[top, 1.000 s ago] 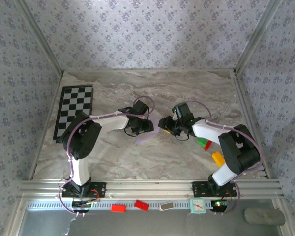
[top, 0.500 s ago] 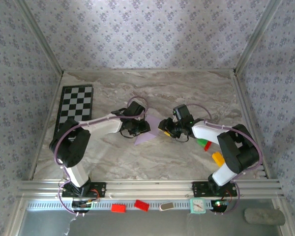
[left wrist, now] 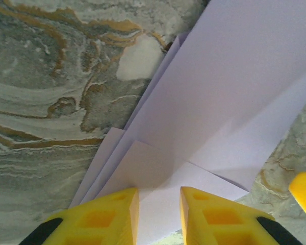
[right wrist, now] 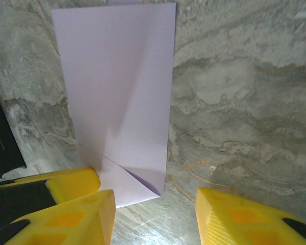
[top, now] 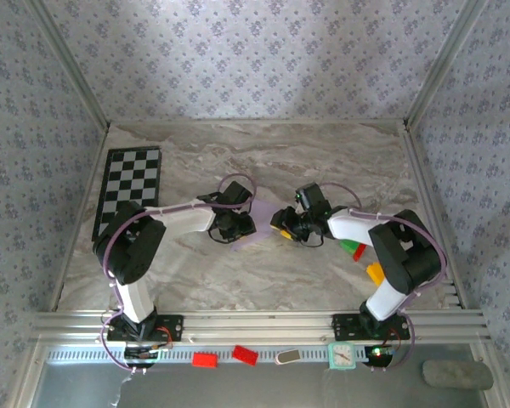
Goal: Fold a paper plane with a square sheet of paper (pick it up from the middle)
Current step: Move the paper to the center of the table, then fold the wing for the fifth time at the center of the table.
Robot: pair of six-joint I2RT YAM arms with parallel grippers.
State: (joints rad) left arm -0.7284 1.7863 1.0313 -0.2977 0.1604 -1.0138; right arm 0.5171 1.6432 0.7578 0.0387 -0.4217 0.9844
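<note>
Shifted left tool (left wrist: 158, 196) closer and narrowed it, jaws ajar and unclamped, over folded corner of paper (right wrist: 117, 76), likely to press crease; kept right tool (right wrist: 154, 198) spread wide, empty, just beside as a stop; paper flat on bench (top: 340, 161) between both.

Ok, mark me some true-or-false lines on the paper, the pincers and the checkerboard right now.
The lilac paper is already folded. True.
It lies on the checkerboard. False: it lies on the marble table, apart from the board.
The right pincer is clamped on the paper. False: its jaws stand apart, not pinching it.
The paper lies between the left pincer and the right one. True.
</note>
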